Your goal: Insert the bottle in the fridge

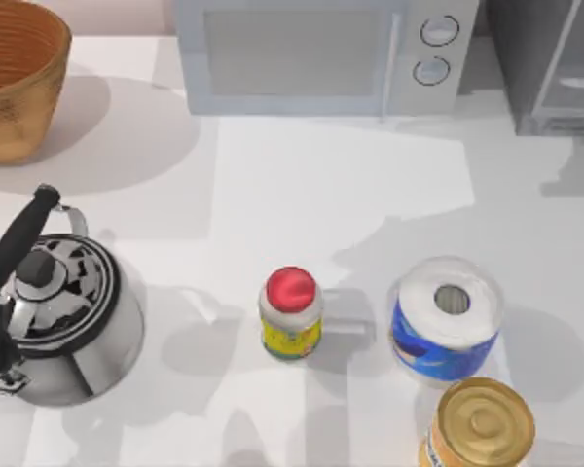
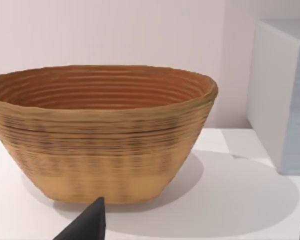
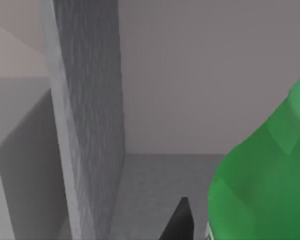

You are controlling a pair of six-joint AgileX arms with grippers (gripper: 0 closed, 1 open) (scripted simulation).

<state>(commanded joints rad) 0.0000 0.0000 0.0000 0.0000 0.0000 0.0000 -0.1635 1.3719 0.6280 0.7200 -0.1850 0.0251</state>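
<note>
— Table [image 1: 302, 175] first, from above: what is seen on it?

— Across the back, a basket [image 1: 15, 78] is set at the left, a microwave [image 1: 321, 53] in the middle and the fridge [image 1: 555, 68] at the right corner, its pale-framed front open. Nearer the front, a kettle [image 1: 63, 316] is found at the left, a jar [image 1: 291, 313] in the middle, a paper roll [image 1: 446, 316] to its right, and a can [image 1: 479, 423] just in front of the roll.

— And the left wrist view?

— The basket [image 2: 102, 132] is faced closely, with the microwave's side [image 2: 282, 95] beside it. One dark fingertip [image 2: 90, 225] of the left gripper is caught at the edge; how its jaws stand cannot be told.

— Where is the bottle?

— In the right wrist view, the bottle [image 3: 265, 185] is seen very close to the camera, beside a dark fingertip [image 3: 179, 222] of the right gripper. Beyond it, the fridge's [image 3: 200, 80] grey inner wall and floor are shown, with the side wall's front edge at the left. Whether the bottle is gripped, or how the jaws stand, cannot be told.
</note>
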